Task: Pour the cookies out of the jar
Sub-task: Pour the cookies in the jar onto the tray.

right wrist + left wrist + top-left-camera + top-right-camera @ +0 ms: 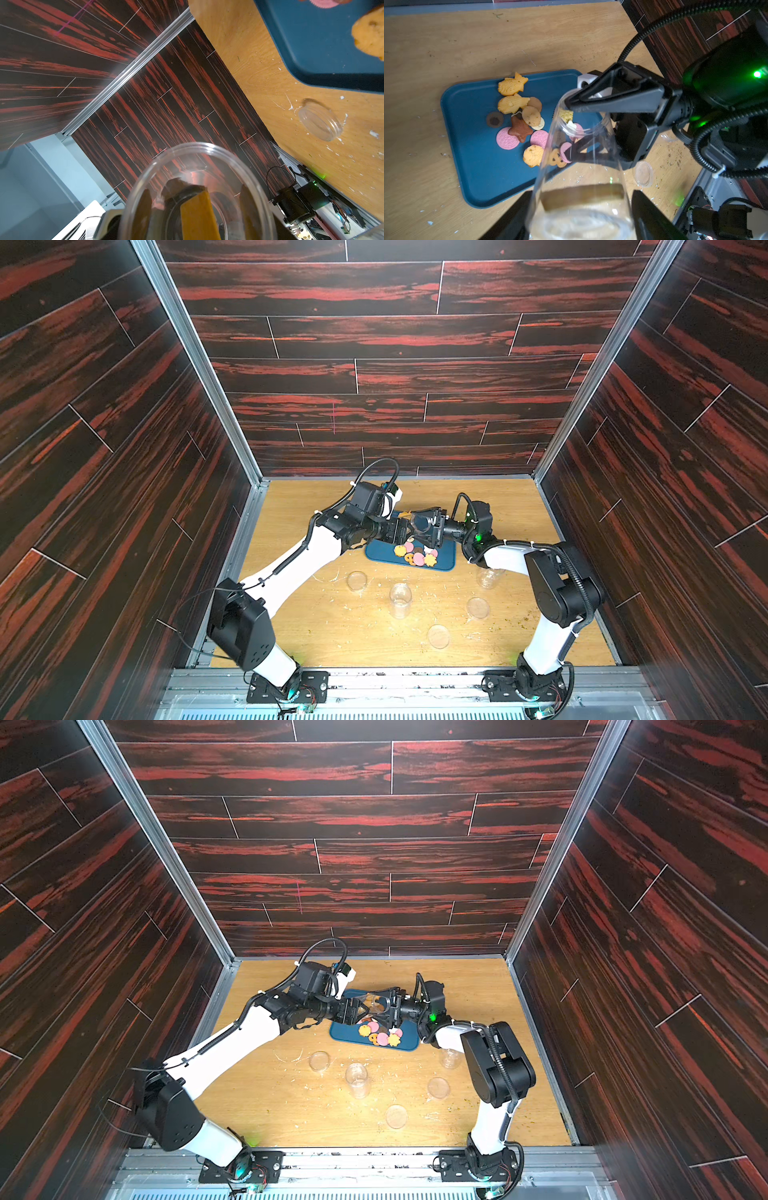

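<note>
- The jar [581, 166], clear plastic, hung above the blue tray [471, 145] between the two arms, with its mouth end over the tray.
- The right gripper [569, 128], at 3 o'clock of the jar in both top views, was clamped across the jar near its mouth.
- The left gripper [581, 193] sat at 9 o'clock. Its fingers [517, 216] stood close against both sides of the jar's base, but whether they pressed it could not be told.
- The cookies [417, 558] lay spread over the tray from 12 to 6 o'clock. A few more showed through the jar's wall, either inside or beneath it.
- At 6 o'clock from the tray an empty jar [400, 599] stood on the wooden table [291, 635]. Clear lids [478, 608] lay at 5 o'clock, and pale crumbs [374, 134] were scattered about.
</note>
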`<action>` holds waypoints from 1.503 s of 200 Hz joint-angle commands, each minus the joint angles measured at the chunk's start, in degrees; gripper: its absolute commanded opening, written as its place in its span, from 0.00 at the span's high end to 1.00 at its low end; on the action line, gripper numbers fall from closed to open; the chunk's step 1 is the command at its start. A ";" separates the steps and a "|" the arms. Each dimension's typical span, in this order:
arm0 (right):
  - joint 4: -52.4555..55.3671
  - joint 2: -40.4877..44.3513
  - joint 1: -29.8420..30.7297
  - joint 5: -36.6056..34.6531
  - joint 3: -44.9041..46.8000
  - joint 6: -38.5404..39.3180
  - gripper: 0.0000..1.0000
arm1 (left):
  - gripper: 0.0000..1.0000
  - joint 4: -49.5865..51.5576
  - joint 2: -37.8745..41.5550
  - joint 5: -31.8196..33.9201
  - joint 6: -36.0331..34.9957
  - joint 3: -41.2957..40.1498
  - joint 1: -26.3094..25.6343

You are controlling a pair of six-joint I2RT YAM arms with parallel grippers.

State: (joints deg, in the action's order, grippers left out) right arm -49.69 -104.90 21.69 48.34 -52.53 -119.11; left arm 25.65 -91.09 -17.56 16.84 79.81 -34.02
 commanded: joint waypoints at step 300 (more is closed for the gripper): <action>90.74 11.81 -6.22 -8.64 -26.86 66.04 0.01 | 0.35 46.93 -25.61 15.79 6.05 41.64 -0.43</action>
State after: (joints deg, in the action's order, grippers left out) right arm 33.63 -95.00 15.70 41.67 -79.48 -58.63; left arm 70.83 -119.17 -4.71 19.94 123.46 -34.20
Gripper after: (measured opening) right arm 0.988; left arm 0.689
